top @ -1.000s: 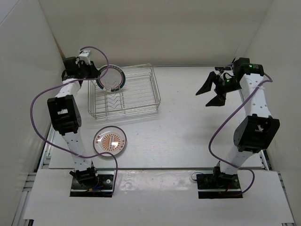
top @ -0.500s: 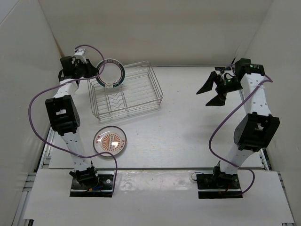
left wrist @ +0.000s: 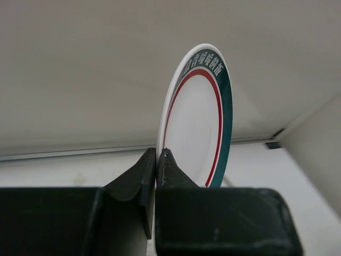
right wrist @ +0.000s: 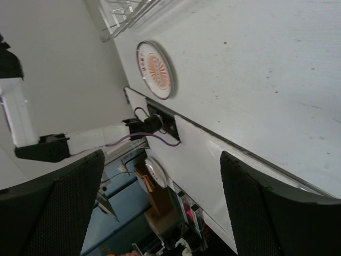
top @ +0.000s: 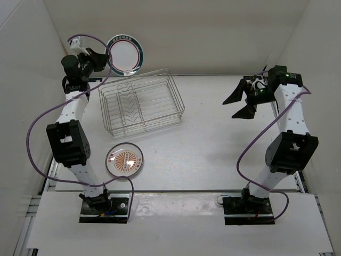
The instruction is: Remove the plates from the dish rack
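My left gripper (top: 104,60) is shut on the rim of the teal-rimmed plate (top: 126,54) and holds it upright, high above the back left of the dish rack (top: 141,103). In the left wrist view the plate (left wrist: 200,120) stands on edge between my pinched fingers (left wrist: 158,160). The wire rack looks empty and sits slightly skewed on the table. One orange sunburst plate (top: 124,159) lies flat on the table in front of the rack; it also shows in the right wrist view (right wrist: 154,68). My right gripper (top: 241,104) is open and empty above the table's right side.
White walls enclose the table on the left, back and right. The left arm's purple cable (top: 40,122) loops out beside the rack. The arm bases (top: 104,202) sit at the near edge.
My left gripper has lifted the teal-rimmed plate up out of the rack and back toward the rear wall. The rack has shifted and skewed slightly. The right arm has barely moved.
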Robot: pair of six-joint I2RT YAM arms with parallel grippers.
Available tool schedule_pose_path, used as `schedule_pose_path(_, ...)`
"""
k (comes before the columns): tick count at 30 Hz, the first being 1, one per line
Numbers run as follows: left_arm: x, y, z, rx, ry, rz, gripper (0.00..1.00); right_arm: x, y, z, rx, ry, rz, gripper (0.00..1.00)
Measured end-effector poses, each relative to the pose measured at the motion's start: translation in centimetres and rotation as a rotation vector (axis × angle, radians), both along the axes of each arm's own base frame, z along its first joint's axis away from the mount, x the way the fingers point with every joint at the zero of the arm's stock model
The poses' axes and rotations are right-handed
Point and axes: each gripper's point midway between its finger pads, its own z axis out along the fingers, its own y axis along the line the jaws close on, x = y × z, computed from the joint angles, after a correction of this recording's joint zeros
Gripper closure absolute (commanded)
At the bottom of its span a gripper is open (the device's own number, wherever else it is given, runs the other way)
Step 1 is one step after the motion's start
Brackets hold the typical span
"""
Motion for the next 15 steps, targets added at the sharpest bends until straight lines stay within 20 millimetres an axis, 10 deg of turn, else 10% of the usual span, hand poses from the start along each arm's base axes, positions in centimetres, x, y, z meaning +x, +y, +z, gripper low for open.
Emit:
schedule_pose_path(7,-7.7,-5.6,5.8,-0.256,0.076,-0.112,1.00,-1.0,2.5,3.8,0.136,-0.033,0.038,0.10)
schedule_pose_path(15,-20.1,-16.3,-2.2,-0.334,0.493,-0.341,1.00,-3.7,6.3,10.0,0.228,-0.167,0.154,0.11)
